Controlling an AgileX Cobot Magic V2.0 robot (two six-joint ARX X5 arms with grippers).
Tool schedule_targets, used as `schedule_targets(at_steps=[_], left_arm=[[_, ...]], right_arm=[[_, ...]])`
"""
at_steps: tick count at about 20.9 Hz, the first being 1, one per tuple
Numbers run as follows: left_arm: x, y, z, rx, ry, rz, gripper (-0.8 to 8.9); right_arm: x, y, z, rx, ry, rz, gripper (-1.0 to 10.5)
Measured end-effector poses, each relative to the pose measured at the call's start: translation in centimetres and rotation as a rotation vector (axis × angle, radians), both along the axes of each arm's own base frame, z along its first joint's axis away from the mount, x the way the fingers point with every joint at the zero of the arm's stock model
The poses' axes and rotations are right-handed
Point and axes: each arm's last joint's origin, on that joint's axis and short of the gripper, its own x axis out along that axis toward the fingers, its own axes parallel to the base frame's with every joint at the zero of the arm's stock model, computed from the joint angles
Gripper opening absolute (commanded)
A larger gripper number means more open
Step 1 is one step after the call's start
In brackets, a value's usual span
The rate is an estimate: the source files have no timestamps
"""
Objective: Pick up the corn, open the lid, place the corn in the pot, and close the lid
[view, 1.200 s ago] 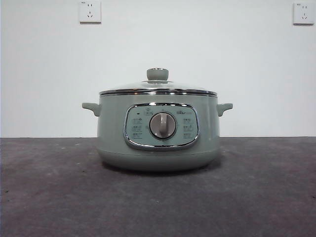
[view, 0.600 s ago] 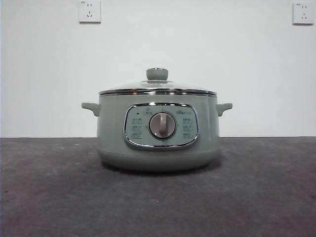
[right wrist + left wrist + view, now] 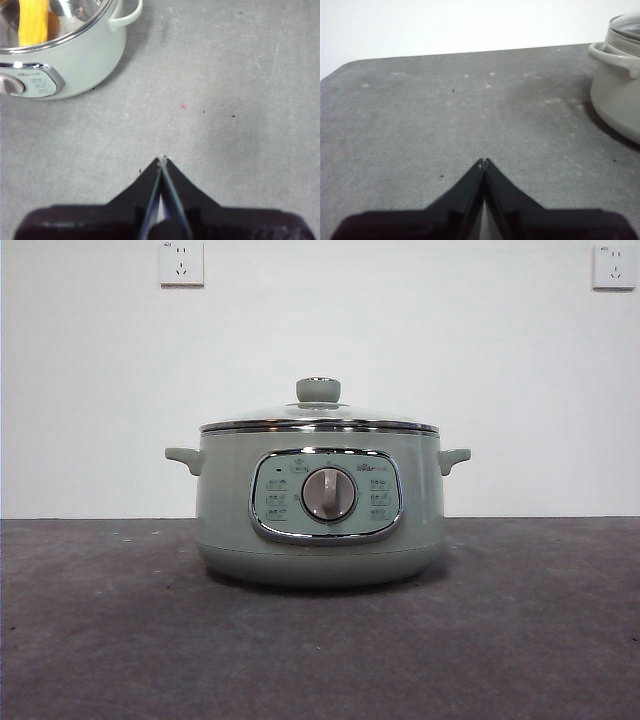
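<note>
Lid [image 3: 318, 418] on pot [image 3: 320, 530] | corn [image 3: 33, 21] inside | panel print unreadable | both grippers' fingers pressed together, empty

- the front view sits low, at about table height, looking level across the table [image 3: 100, 640] at the pot [image 3: 320, 505], near and centred, with a white wall behind.
- the left wrist view looks down along the table; the pot [image 3: 620, 95] shows at one edge.
- the right wrist view looks steeply down; the pot [image 3: 55, 55] fills a corner.
- all three views share the pot and table.
</note>
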Motion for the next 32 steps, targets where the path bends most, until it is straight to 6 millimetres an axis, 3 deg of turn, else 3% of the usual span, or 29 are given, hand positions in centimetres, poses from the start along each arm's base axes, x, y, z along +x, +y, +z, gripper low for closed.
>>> schedule_targets(at_steps=[9, 14, 16, 19, 22, 25, 28, 32], left_arm=[[0.1, 0.0, -0.2, 0.001, 0.023, 0.0, -0.01], [0.2, 0.0, -0.3, 0.002, 0.037, 0.0, -0.01], [0.2, 0.0, -0.3, 0.002, 0.038, 0.0, -0.01], [0.2, 0.0, -0.3, 0.002, 0.04, 0.0, -0.01], [0.2, 0.0, -0.3, 0.002, 0.041, -0.001, -0.01], [0.2, 0.0, -0.3, 0.002, 0.042, -0.001, -0.01], [0.2, 0.0, -0.3, 0.002, 0.043, -0.001, -0.01], [0.2, 0.0, -0.3, 0.004, 0.044, -0.001, -0.01]], right_arm=[[0.0, 0.0, 0.0, -0.016, -0.007, 0.003, 0.0], [0.9, -1.4, -0.2, 0.007, -0.337, -0.085, 0.0], [1.0, -2.8, -2.0, 0.102, -0.488, -0.08, 0.0], [0.4, -5.1, -7.2, 0.13, -0.624, -0.163, 0.0], [0.3, -6.4, -12.6, 0.103, -0.623, -0.255, 0.0], [0.1, -7.0, -16.7, 0.118, -0.593, -0.302, 0.0], [-0.1, -7.5, -19.0, 0.149, -0.582, -0.358, 0.0], [-0.5, -7.8, -19.0, 0.154, -0.598, -0.394, 0.0]])
